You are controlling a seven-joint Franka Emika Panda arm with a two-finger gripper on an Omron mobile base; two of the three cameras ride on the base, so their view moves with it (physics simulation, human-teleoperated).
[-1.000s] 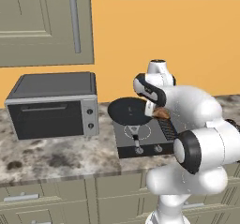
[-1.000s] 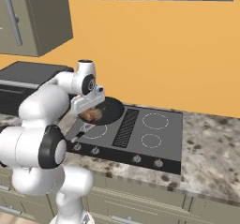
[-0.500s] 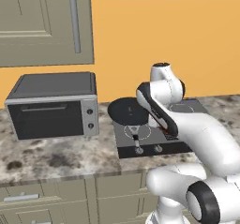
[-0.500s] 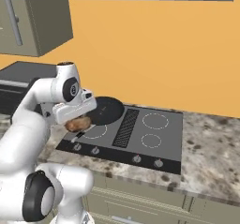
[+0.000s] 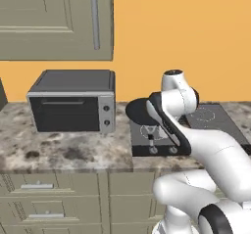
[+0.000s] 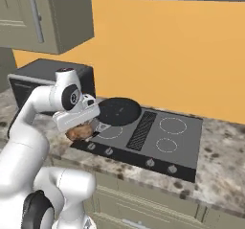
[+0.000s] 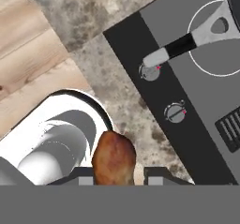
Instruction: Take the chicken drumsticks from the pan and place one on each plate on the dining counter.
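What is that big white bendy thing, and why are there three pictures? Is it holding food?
The white thing is a robot arm in a pretend, computer-drawn kitchen. Two pictures come from cameras riding behind the arm, one on its left and one on its right, so they show the same place from two sides. The third comes from a camera on the robot's hand, looking down past its fingers.

On the speckled counter sits a grey toaster oven and a flat stove. A round black pan rests on the stove, and its handle shows in the hand picture.

Yes, it holds food: a brown, shiny chicken drumstick is pinched between the two dark fingers, lifted out of the pan and hanging over the counter's front edge.
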